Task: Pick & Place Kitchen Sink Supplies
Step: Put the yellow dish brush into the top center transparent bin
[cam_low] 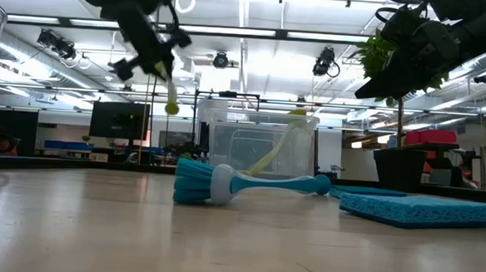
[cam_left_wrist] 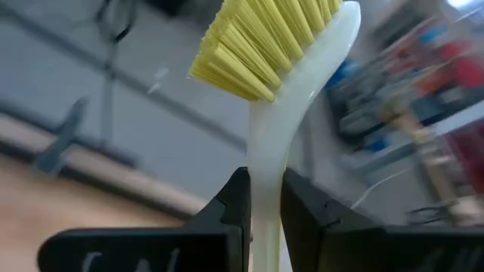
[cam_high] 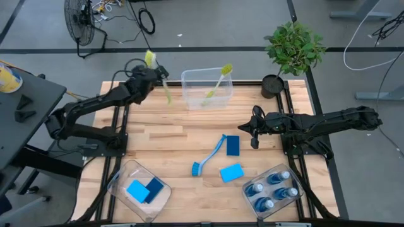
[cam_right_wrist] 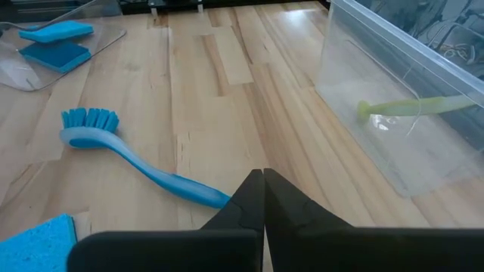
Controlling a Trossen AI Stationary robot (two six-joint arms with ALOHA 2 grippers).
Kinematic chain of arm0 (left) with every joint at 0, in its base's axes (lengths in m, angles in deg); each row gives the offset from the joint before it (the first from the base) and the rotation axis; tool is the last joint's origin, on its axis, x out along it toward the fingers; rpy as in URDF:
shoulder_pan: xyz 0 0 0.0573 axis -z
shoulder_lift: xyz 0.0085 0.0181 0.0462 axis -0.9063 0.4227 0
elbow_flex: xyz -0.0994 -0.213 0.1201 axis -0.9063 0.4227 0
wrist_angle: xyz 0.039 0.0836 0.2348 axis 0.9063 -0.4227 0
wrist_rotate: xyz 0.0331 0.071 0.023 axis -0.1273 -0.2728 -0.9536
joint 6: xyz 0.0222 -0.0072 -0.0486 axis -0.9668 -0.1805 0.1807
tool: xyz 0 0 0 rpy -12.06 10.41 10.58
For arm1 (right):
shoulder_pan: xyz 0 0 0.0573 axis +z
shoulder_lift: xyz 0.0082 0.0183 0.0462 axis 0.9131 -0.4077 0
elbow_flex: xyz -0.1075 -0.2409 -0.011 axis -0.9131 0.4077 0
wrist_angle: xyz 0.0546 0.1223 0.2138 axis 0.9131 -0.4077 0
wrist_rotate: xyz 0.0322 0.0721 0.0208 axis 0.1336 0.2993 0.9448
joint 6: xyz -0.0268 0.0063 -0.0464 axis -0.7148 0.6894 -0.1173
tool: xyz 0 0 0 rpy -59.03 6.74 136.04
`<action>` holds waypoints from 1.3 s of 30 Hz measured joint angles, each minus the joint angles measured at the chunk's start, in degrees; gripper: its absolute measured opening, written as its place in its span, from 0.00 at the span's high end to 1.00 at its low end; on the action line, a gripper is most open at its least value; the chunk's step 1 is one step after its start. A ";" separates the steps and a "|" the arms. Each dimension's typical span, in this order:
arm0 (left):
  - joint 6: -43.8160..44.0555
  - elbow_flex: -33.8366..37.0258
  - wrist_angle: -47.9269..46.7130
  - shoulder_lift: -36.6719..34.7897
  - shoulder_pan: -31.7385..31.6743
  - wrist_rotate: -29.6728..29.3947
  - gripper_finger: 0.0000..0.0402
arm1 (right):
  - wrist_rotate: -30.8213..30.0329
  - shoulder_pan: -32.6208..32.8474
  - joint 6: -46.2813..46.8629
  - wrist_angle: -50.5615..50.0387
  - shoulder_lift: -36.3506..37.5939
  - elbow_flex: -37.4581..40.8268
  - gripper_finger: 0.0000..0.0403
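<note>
My left gripper point(cam_high: 153, 74) hangs over the table's far left, just left of the clear bin point(cam_high: 207, 88), shut on a yellow-green dish brush point(cam_high: 165, 88). The brush's yellow bristle head point(cam_left_wrist: 265, 45) stands above the fingers. A second yellow-green brush point(cam_high: 218, 82) leans inside that bin, head on the rim. A blue brush point(cam_high: 208, 156) lies flat on the table mid-front, with a dark blue sponge point(cam_high: 233, 145) and a light blue sponge point(cam_high: 231, 172) beside it. My right gripper point(cam_right_wrist: 263, 177) waits shut at the right, above the table, holding nothing. My left gripper pinches the brush's pale neck point(cam_left_wrist: 266, 185), just below the bristle head, between its two fingers point(cam_left_wrist: 236, 204). The fingers lie across the brush and come nearly level from the table's left. The brush is lifted clear, head up, its handle end point(cam_low: 171, 107) hanging below the gripper.
A clear bin at the front left point(cam_high: 123, 173) holds two blue sponges. Another at the front right point(cam_high: 297, 203) holds several blue soap bottles. A potted plant point(cam_high: 291, 53) stands at the far right corner. Bare wood lies between the far bin and the blue brush.
</note>
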 joint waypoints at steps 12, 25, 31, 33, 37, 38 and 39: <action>-20.40 -0.07 34.53 2.08 0.00 3.94 0.87 | -0.02 -0.01 -0.15 0.00 0.00 0.01 0.99; -18.22 0.00 54.35 17.46 0.00 5.15 0.87 | 0.00 0.00 -1.20 -0.02 0.00 0.00 0.99; -11.38 0.00 56.20 24.26 0.00 5.17 0.87 | 0.00 0.01 -1.10 -0.02 -0.01 0.01 0.99; -9.01 0.00 56.40 25.91 0.00 5.15 0.87 | -0.02 -0.01 -1.10 -0.02 -0.01 0.00 0.99; -6.49 -0.02 56.36 28.29 0.00 5.14 0.86 | -0.02 -0.01 -1.08 -0.02 0.00 0.01 0.99; -6.48 -0.02 56.40 28.68 0.03 5.15 0.85 | -0.02 -0.01 -1.08 -0.02 -0.01 0.01 0.99; -6.46 0.00 56.26 28.89 0.09 5.18 0.84 | -0.02 0.01 -1.08 -0.02 0.00 0.00 0.99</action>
